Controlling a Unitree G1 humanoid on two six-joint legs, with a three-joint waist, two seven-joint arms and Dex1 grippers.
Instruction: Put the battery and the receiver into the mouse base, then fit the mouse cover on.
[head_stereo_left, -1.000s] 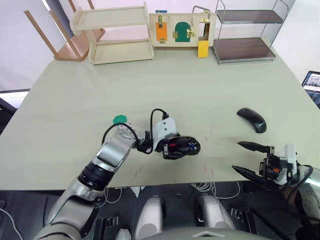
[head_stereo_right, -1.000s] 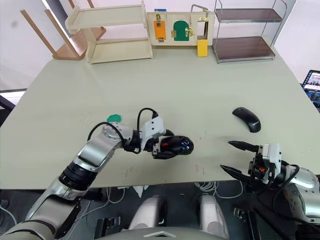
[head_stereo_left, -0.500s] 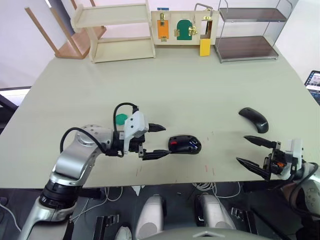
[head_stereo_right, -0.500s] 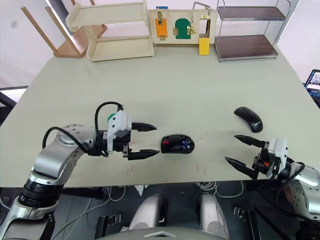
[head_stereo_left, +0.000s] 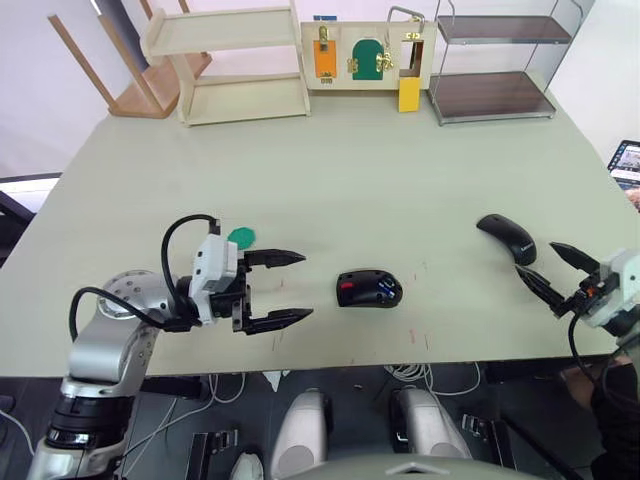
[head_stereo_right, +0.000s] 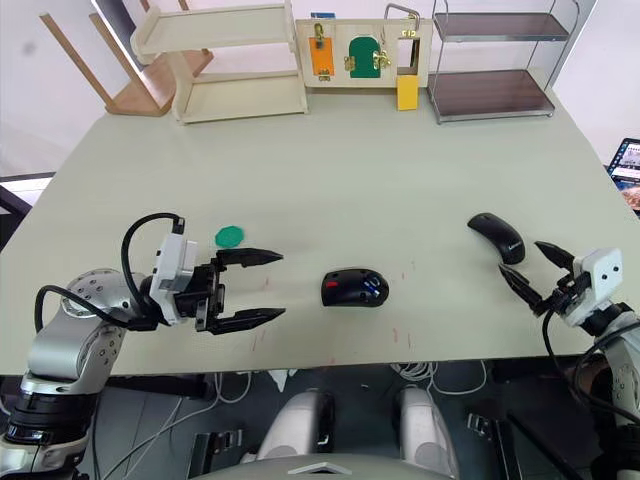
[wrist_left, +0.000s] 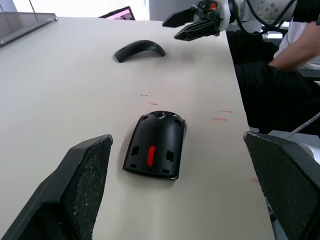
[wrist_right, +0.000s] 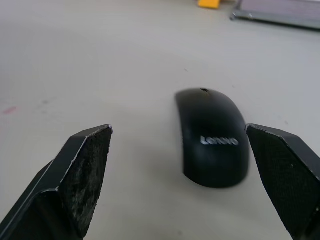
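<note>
Mouse cover (head_stereo_right: 497, 238) lies just beyond the wide-open, seemingly empty right hand (head_stereo_right: 536, 269).

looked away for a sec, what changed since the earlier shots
The left end effector stayed open and drew back from the base to the robot's left. The right end effector, open throughout, moved up beside the cover. Base, cover and green disc stayed put.

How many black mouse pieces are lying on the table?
2. The mouse base lies near the table's middle, apart from the open left gripper. The mouse cover lies further right, just ahead of the open right gripper.
</note>
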